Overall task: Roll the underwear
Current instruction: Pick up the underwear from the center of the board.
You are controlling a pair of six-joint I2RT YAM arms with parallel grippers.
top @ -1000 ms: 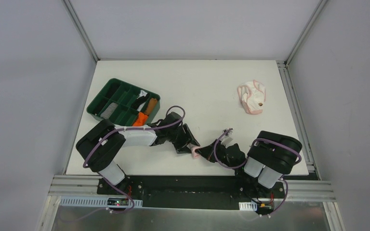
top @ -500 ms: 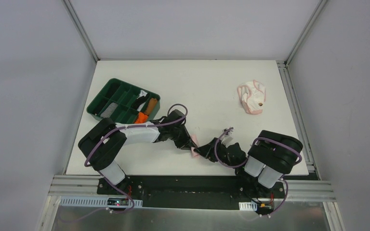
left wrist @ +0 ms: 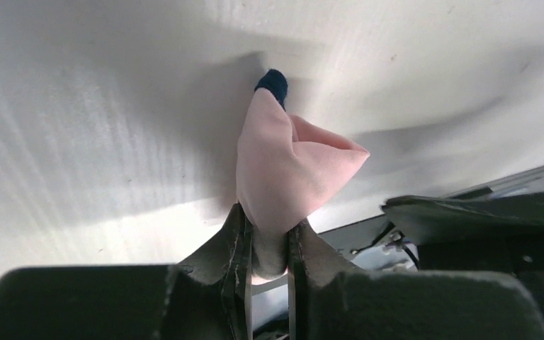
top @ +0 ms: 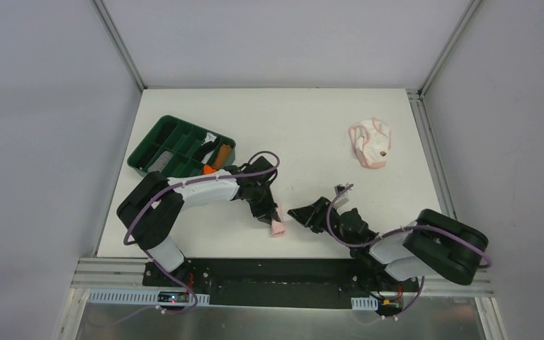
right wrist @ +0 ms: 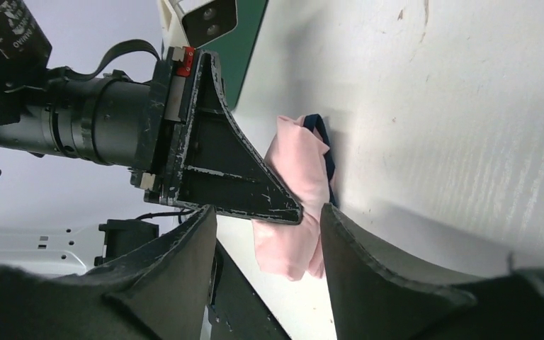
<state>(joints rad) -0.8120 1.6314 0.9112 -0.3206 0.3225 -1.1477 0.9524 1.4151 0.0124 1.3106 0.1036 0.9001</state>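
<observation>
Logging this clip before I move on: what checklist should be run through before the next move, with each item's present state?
1. Left gripper shut on the pink underwear: ok.
2. Right gripper open, apart from it: ok.
3. Its roll tidy: not ok, one corner flares out sideways.
4. Roll lifted off the table: cannot tell.
5. Pale underwear within view, unrolled, far right: ok.

Left jaws hide part of the middle of the pink underwear (left wrist: 283,177).

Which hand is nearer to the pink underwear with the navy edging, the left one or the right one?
Left. The left hand is shut on the pink underwear; the right hand stands open just to its right.
</observation>
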